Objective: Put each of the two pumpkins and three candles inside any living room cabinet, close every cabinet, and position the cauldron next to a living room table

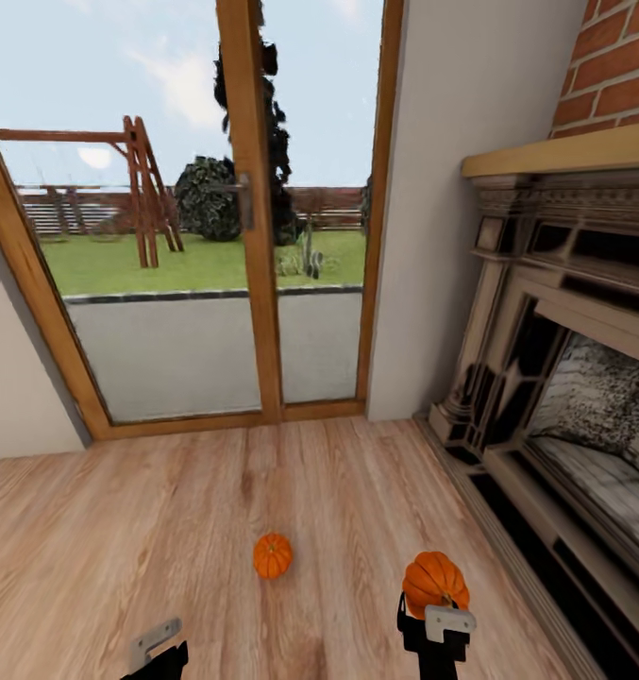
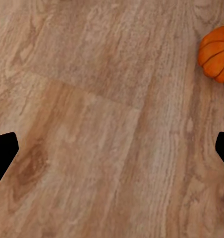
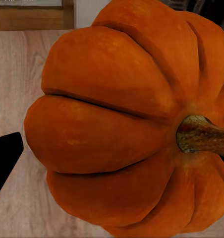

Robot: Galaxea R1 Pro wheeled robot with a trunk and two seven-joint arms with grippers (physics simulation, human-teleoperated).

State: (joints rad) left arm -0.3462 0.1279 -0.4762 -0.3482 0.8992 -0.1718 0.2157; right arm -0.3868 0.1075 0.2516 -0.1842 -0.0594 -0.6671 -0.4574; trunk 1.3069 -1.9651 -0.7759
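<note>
- The right gripper (image 1: pixel 435 604) sits low at the near edge of the head view, fingers pointing forward, clamped on a pumpkin (image 1: pixel 435 581).
- The left gripper (image 1: pixel 159 652) is low on the left side. In the left wrist view its two dark fingertips (image 2: pixel 3 153) stand wide apart over bare floor (image 2: pixel 92 124).
- A second pumpkin (image 1: pixel 273 555) rests on the plank floor between the two grippers and slightly ahead of them.
- A fireplace (image 1: pixel 564 378) bounds the right side, close to the right gripper; glass doors (image 1: pixel 215 236) close off the far side. Open floor extends left and ahead.
- The held pumpkin (image 3: pixel 127 119) is bright orange, deeply ribbed, with a brown stem (image 3: pixel 203 136).
</note>
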